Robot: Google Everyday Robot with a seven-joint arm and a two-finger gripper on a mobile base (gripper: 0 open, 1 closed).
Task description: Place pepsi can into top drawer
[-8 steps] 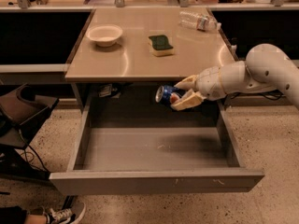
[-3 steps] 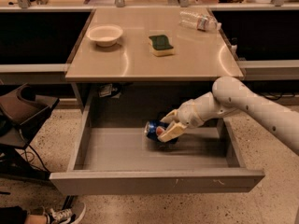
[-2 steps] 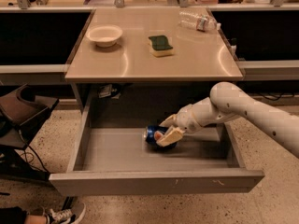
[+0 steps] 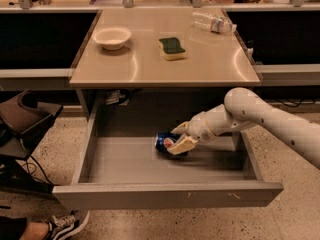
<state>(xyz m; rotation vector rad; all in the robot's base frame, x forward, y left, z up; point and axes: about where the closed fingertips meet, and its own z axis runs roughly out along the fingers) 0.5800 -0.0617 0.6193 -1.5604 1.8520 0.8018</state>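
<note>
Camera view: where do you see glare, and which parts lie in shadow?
In the camera view, the table top carries soft glare patches near its left and right front edges. The space beneath it, behind the top drawer, is in deep shadow. The gripper, inside the drawer and opening at the pepsi can, is well lit, with a dark shadow under the can.

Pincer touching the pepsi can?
Touching. The camera view shows the pincer opening over the right end of the pepsi can, low inside the top drawer.
</note>
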